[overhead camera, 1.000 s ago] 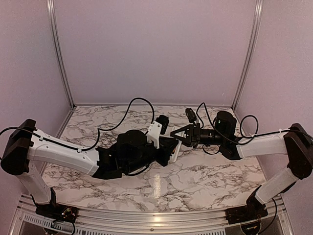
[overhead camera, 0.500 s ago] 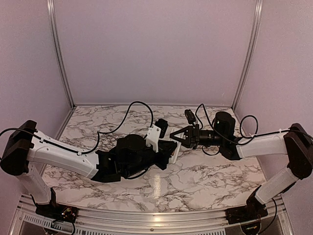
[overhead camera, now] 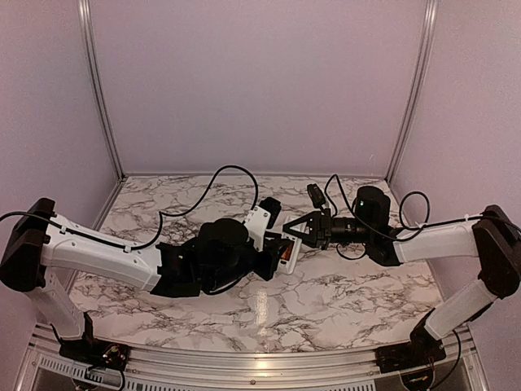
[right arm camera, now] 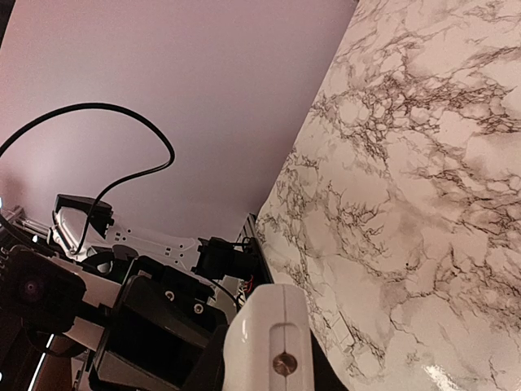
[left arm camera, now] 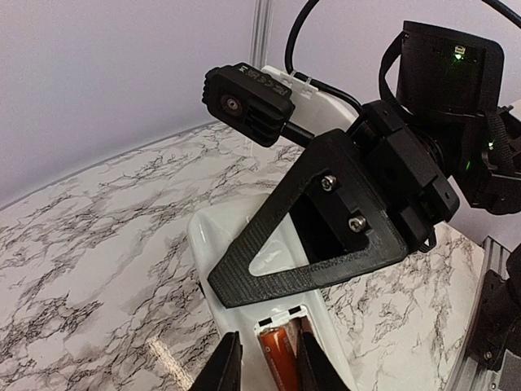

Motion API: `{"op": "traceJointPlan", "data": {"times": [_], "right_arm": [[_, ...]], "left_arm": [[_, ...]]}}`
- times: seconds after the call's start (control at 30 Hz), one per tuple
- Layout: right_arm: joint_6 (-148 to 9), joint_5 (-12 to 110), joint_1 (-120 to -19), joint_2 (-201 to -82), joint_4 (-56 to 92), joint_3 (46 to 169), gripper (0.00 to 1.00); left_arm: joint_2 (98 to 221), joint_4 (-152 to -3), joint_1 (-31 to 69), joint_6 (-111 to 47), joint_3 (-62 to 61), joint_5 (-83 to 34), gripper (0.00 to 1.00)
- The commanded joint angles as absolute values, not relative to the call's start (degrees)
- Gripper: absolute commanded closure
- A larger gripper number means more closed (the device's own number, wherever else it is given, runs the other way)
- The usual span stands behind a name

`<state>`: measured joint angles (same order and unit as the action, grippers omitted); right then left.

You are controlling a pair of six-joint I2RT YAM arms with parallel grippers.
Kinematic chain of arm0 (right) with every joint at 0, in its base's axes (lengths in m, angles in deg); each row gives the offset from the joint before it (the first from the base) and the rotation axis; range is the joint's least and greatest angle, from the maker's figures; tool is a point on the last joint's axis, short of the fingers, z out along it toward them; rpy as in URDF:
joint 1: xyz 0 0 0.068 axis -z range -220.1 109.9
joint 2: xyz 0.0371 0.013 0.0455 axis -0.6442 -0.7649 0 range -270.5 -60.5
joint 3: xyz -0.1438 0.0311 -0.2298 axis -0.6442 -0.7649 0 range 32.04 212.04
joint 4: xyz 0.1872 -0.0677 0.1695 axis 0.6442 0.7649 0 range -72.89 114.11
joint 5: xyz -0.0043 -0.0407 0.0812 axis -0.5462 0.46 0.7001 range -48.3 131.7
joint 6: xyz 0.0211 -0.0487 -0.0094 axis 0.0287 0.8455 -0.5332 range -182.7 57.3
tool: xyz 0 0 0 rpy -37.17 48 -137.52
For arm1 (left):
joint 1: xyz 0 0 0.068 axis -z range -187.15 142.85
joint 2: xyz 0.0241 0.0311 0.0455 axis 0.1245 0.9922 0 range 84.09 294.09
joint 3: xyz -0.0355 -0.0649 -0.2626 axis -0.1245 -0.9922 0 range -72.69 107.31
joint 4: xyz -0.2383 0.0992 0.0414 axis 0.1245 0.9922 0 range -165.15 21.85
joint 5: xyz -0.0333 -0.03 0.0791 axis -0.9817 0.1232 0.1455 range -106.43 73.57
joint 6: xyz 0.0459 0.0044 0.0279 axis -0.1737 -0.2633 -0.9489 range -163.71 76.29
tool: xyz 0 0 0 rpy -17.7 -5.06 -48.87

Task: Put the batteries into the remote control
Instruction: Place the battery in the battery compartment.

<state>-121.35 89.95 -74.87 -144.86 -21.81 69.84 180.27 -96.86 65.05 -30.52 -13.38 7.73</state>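
One: How does the left gripper stand?

Two: Slightly parted. In the left wrist view its two dark fingers come up from the bottom edge on either side of an orange-red battery, with a sliver of white rim showing between the near finger and the cell, so it does not pinch it.

One: And where is that battery lying?

Two: In the recess on the back of the remote control, lengthwise, its upper end at the recess wall. A darker orange strip runs along its far side; whether that is the second cell I cannot tell.

One: What about the right gripper?

Two: Closed on the remote control. Its black triangular finger lies across the white body just beyond the recess, and the right wrist view shows the bar's end wedged between its fingers.

One: Is the bar resting on anything?

Two: It appears to be held above the marble-patterned table, roughly midway between the two arms, recess side up.

One: Anything else close by?

Two: The right arm's wrist camera sits above the black finger, and a black cable loops over the left arm.
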Motion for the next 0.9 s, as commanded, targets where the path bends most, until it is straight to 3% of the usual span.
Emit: {"op": "traceJointPlan", "data": {"times": [0.0, 0.1, 0.43, 0.6, 0.73, 0.87], "right_arm": [[-121.50, 91.79, -75.25, -143.82, -23.73, 71.20, 1.00], [-122.31, 91.88, -75.26, -144.08, -24.94, 70.67, 1.00], [-126.94, 90.75, -75.26, -146.54, -30.10, 69.94, 1.00], [-128.84, 90.67, -75.26, -147.33, -32.46, 69.31, 1.00], [-129.12, 90.84, -75.24, -147.25, -32.82, 69.13, 1.00], [-127.89, 90.62, -75.23, -147.25, -31.37, 69.00, 1.00]], "left_arm": [[179.95, -91.45, 64.13, -32.78, -12.40, 8.68, 0.75], [180.32, -91.73, 64.13, -32.43, -12.31, 7.42, 0.75], [182.98, -94.26, 64.28, -29.55, -11.11, 4.15, 0.94], [184.42, -94.76, 64.39, -28.06, -10.44, 3.42, 0.99], [184.31, -94.37, 64.39, -27.59, -10.54, 4.78, 0.98], [182.70, -92.99, 63.94, -26.90, -10.81, 7.49, 0.87]]}}
